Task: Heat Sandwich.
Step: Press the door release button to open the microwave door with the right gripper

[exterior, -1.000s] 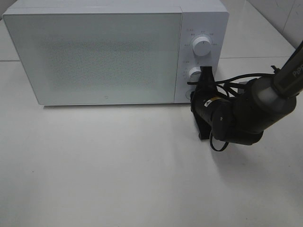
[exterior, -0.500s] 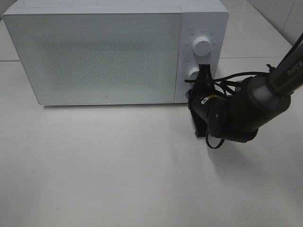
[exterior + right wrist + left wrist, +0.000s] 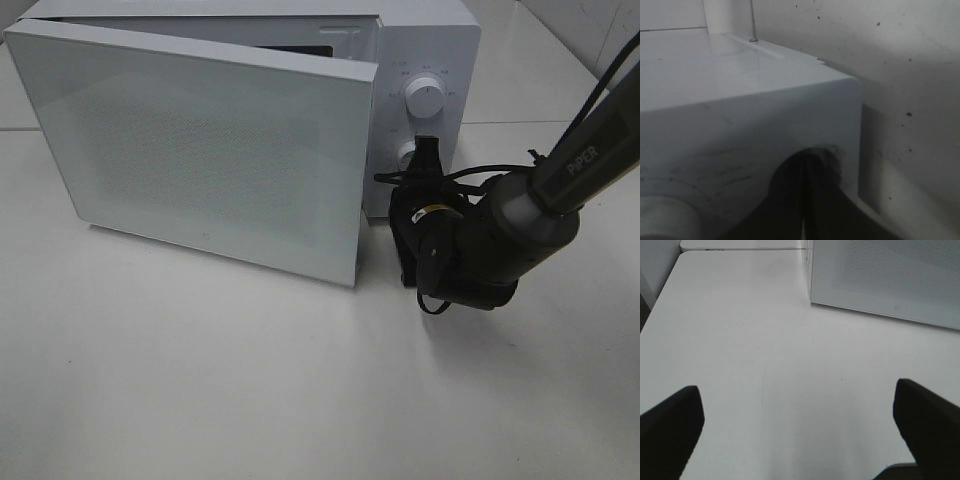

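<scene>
From above, microwave door [image 3: 200,150] ajar; wrist views show right tool [image 3: 806,167] closed, left tool [image 3: 799,429] wide.

Microwave [image 3: 420,10]: on the table [image 3: 200,400], toward the back of it.
Door [image 3: 200,150]: attached at the left side of the microwave; its right edge stands forward of the body, leaving a gap behind it.
Panel [image 3: 455,130]: right of the door.
Knobs: upper knob [image 3: 426,100] above lower knob [image 3: 408,153], both on the panel.
Right gripper [image 3: 428,165]: in front of the panel, just beside the lower knob.
Left gripper [image 3: 796,387]: above the table, with the door ahead and apart from it.
</scene>
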Available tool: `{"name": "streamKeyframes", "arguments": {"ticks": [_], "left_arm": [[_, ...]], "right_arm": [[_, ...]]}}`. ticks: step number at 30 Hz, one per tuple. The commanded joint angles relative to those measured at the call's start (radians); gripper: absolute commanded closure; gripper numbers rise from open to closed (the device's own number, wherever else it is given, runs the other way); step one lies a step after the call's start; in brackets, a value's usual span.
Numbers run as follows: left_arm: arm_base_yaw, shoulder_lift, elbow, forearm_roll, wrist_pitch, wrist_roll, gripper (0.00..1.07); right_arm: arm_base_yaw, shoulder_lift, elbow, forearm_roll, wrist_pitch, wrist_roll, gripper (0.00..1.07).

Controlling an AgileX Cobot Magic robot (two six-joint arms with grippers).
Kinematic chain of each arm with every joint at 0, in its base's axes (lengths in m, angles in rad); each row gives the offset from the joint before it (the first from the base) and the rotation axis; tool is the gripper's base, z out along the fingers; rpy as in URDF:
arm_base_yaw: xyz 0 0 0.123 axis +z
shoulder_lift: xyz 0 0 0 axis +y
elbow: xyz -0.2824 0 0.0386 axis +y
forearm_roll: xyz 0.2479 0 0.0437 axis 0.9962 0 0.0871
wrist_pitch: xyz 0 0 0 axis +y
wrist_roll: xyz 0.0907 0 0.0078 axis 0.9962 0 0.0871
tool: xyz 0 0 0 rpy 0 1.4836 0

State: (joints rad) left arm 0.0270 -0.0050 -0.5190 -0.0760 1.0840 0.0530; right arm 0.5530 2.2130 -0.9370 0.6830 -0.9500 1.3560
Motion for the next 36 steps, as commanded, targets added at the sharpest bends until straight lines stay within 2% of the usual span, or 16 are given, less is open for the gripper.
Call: {"name": "streamKeyframes", "arguments": {"ticks": [1,20,36], "left_arm": [[0.000,-0.016,0.001,-0.011,-0.013,0.003,0.09],[0.000,-0.016,0.001,-0.011,-0.013,0.003,0.09],[0.000,-0.016,0.001,-0.011,-0.013,0.003,0.09]], "right_arm": [[-0.042,0.008,-0.118,-0.117,-0.215,0.016,1.07],[-0.042,0.008,-0.118,-0.139,-0.082,0.014,1.07],[-0.042,-0.086,-0.023,-0.143,0.122,0.009,1.07]]}}
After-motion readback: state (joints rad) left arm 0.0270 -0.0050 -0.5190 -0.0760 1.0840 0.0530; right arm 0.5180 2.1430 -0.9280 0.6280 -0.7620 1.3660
